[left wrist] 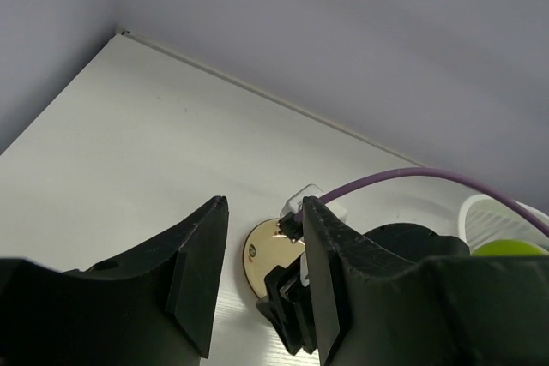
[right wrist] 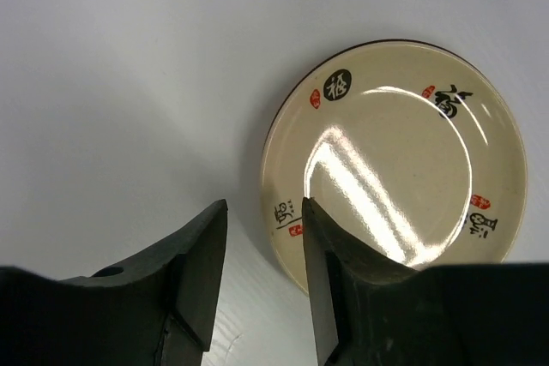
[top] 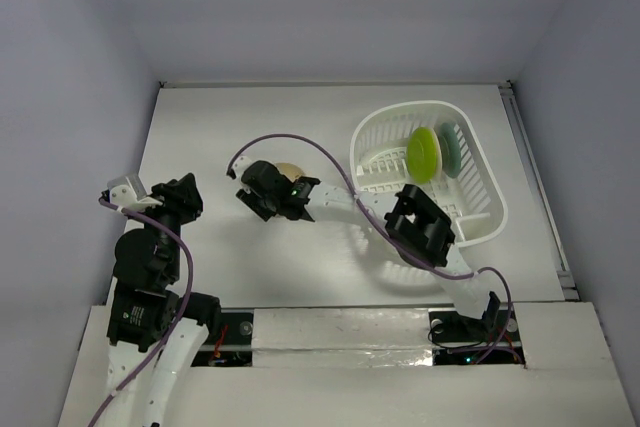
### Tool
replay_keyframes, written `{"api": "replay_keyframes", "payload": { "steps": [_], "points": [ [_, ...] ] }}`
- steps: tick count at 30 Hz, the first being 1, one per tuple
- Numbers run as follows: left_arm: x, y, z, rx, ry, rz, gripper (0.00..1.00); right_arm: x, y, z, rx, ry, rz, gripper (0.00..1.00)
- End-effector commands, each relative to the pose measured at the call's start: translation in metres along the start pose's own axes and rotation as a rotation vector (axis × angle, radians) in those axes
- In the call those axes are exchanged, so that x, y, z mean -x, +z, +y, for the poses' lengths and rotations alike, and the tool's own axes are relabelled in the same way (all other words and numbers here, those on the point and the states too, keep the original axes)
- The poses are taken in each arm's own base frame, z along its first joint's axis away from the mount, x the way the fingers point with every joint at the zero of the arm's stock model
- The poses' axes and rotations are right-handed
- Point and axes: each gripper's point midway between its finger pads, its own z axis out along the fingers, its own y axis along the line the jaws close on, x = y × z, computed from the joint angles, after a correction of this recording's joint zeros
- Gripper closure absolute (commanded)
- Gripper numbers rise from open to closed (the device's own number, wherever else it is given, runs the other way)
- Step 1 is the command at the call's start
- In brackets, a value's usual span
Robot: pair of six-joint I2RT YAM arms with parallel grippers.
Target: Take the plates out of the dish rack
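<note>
A cream-beige plate [right wrist: 395, 169] with red and black characters lies flat on the white table. My right gripper [right wrist: 264, 207] is open over its left rim, and that edge shows in the gap between the fingers. From above, the plate [top: 289, 169] peeks out behind the right gripper [top: 252, 197]. The white dish rack [top: 480, 182] stands at the right, with a lime green plate [top: 424, 154] and a teal plate [top: 452, 150] upright inside. My left gripper [top: 192, 197] hangs open and empty at the left, pointing toward the cream plate [left wrist: 270, 255].
The right arm's purple cable [top: 300, 142] loops above the table's middle. In the left wrist view the rack's rim [left wrist: 480, 207] and the green plate [left wrist: 515, 248] show at the right edge. Grey walls close in the table on three sides.
</note>
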Motion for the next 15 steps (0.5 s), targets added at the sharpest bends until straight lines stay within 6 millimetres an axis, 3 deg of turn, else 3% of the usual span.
{"api": "replay_keyframes", "payload": {
  "steps": [1, 5, 8, 9, 10, 12, 13, 14, 15],
  "points": [
    [0.013, -0.002, -0.005, -0.017, -0.015, -0.043, 0.63, 0.018, -0.010, -0.009, -0.058, 0.036, -0.047, 0.49],
    [0.013, -0.002, -0.005, -0.019, -0.015, -0.043, 0.63, 0.039, -0.039, -0.025, -0.120, 0.095, -0.104, 0.47],
    [0.013, -0.002, -0.006, -0.021, -0.014, -0.040, 0.63, 0.062, -0.080, -0.044, -0.148, 0.167, -0.193, 0.47],
    [0.012, -0.002, -0.005, -0.020, -0.013, -0.039, 0.63, 0.082, -0.111, -0.069, -0.172, 0.220, -0.261, 0.49],
    [0.012, -0.002, -0.006, -0.024, -0.014, -0.039, 0.63, 0.069, -0.118, -0.079, -0.182, 0.258, -0.255, 0.59],
    [0.012, -0.002, -0.006, -0.025, -0.014, -0.038, 0.63, 0.071, -0.144, -0.108, -0.205, 0.337, -0.315, 0.79],
    [0.011, -0.002, -0.008, -0.035, -0.013, -0.035, 0.63, 0.078, -0.179, -0.147, -0.237, 0.407, -0.382, 0.97],
    [0.011, -0.002, -0.009, -0.038, -0.013, -0.034, 0.63, 0.053, -0.181, -0.160, -0.247, 0.472, -0.360, 1.00],
    [0.011, -0.003, -0.009, -0.040, -0.014, -0.034, 0.63, 0.045, -0.192, -0.178, -0.262, 0.516, -0.373, 1.00]
  ]
}}
